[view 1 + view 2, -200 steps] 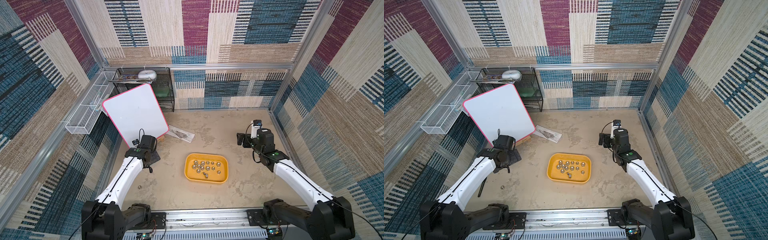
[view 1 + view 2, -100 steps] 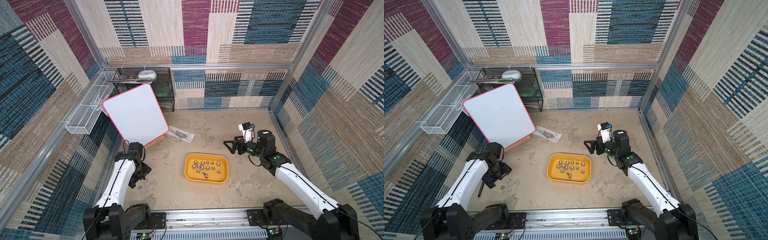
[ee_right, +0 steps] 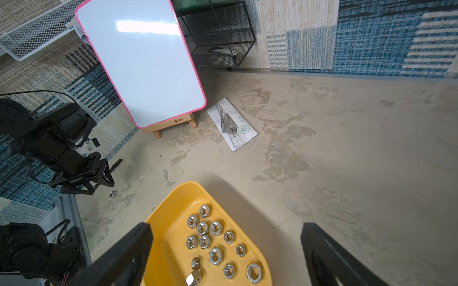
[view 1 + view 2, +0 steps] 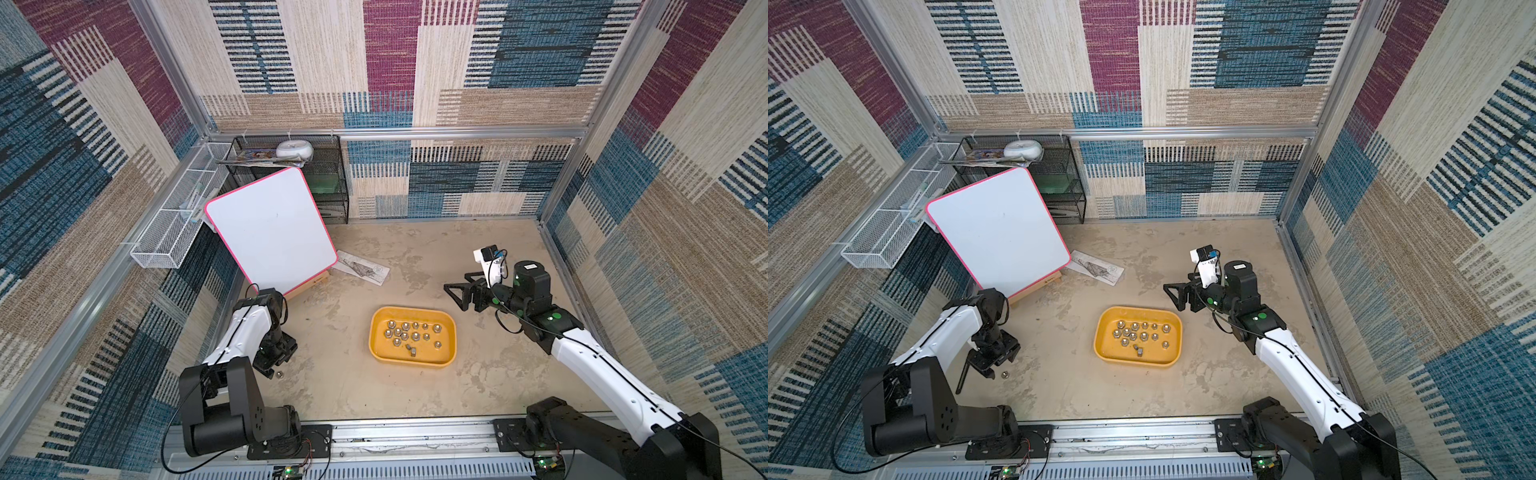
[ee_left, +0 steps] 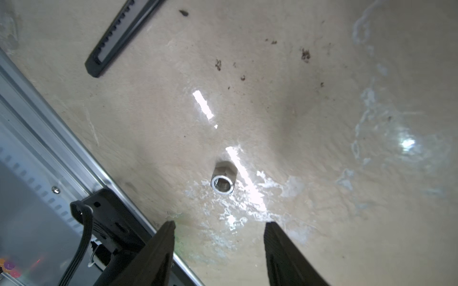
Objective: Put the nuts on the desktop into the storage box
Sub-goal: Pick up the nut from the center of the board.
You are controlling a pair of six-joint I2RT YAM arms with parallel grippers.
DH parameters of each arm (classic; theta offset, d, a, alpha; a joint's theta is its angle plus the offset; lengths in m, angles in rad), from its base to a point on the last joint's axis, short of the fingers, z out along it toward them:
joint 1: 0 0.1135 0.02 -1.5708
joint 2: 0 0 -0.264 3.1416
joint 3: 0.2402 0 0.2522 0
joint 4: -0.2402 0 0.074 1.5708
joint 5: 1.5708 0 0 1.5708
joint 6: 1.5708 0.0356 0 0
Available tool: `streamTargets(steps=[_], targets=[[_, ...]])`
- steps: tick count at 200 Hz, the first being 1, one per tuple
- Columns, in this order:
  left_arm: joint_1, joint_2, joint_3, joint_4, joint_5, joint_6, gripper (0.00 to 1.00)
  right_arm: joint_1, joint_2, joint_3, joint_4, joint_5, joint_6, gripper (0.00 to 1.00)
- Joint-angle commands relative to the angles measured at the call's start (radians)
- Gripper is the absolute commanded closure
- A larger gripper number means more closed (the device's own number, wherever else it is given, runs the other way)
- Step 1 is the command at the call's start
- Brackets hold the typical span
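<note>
Left fingers (image 4: 272, 368) hang part-open and empty just above the counter (image 4: 353, 399), tips pointed down at the lone nut (image 5: 222, 184) left outside the tray. In the left wrist view it lies flat on the glossy surface, hole up, a little ahead of the two tips and touching neither.

By the look of it, the nut is small, hard steel: light, rigid and smooth-sided, so likely to skid or flip if pinched off-centre. The surest hold is probably across two opposite flats, with the tips brought right down to the counter on either side.

Well apart from it, towards the middle of the counter, sits the yellow tray (image 4: 371, 337), where the other nuts (image 4: 409, 334), a dozen or so, lie scattered across its floor, one or two tipped on edge.

Further right, the right fingers (image 4: 457, 291) stand spread wide and hold nothing, raised near the tray's far corner. The right wrist view looks down between them onto the tray.
</note>
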Motion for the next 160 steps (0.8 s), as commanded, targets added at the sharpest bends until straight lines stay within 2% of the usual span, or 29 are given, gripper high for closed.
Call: streamTargets(steps=[1, 45, 106, 160], targets=[[0.006, 0.026, -0.002, 0.059, -0.009, 0.021, 0.44, 0.0, 0.005, -0.001, 0.008, 0.008, 0.001, 0.01], [0.012, 0.089, -0.013, 0.102, -0.013, 0.024, 0.57, 0.0, 0.015, 0.005, -0.005, 0.02, -0.004, 0.01], [0.019, 0.097, -0.03, 0.062, -0.043, -0.022, 0.59, 0.0, 0.034, 0.018, -0.013, 0.036, -0.007, 0.01], [0.022, 0.084, -0.081, 0.111, -0.022, -0.055, 0.6, 0.0, 0.044, 0.025, -0.017, 0.045, -0.005, 0.01]])
